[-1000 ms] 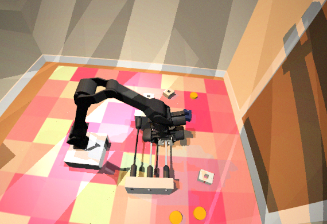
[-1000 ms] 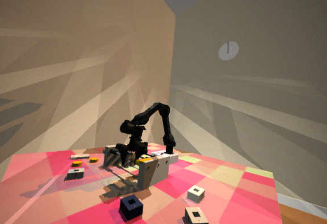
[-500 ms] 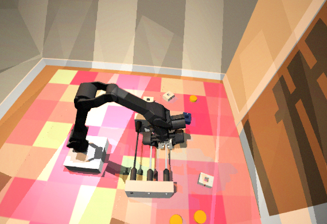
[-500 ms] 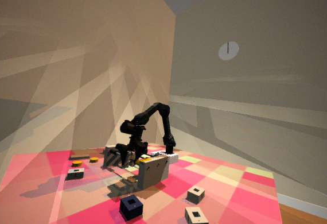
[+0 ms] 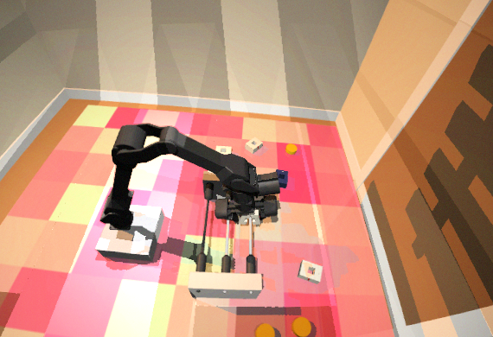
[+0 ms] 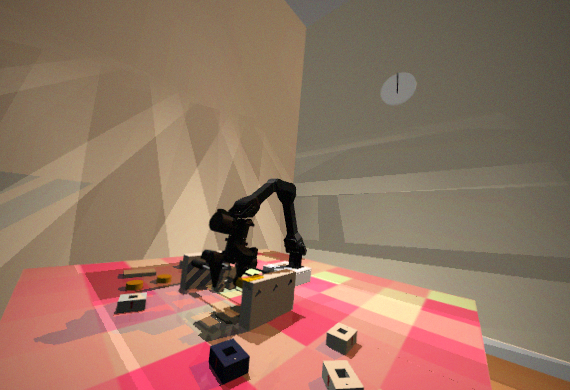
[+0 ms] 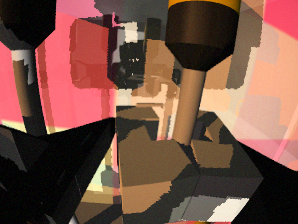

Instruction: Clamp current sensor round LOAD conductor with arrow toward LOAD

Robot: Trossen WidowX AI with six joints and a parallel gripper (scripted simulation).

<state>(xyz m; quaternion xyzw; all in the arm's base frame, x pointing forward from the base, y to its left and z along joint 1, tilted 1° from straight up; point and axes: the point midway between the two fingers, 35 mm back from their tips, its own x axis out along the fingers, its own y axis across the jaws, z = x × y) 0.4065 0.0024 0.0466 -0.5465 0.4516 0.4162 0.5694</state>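
Note:
My gripper (image 5: 248, 211) (image 6: 230, 278) (image 7: 164, 129) is shut on the split-core sensor, with one black finger on each side. The sensor (image 5: 247, 217) (image 7: 150, 170) is a pale boxy block, mostly shadowed brown and grey in the wrist view. A conductor (image 5: 250, 242) (image 7: 190, 107), the rightmost of three in the top view, runs into the sensor's opening. A seam shows on the sensor's face, with no clear gap; the latch cannot be made out. The arrow and LOAD marker are not legible. The middle conductor (image 5: 227, 235) and left conductor (image 5: 206, 220) run alongside.
End blocks (image 5: 225, 282) (image 6: 270, 302) hold the conductors. A navy square ring block (image 5: 284, 173) (image 6: 221, 367) and pale ones (image 5: 304, 269) (image 6: 133, 305) stand around. Orange discs (image 5: 291, 149) (image 5: 301, 327) (image 6: 134, 285) lie farther out. The arm's white base (image 5: 106, 244) is at the left.

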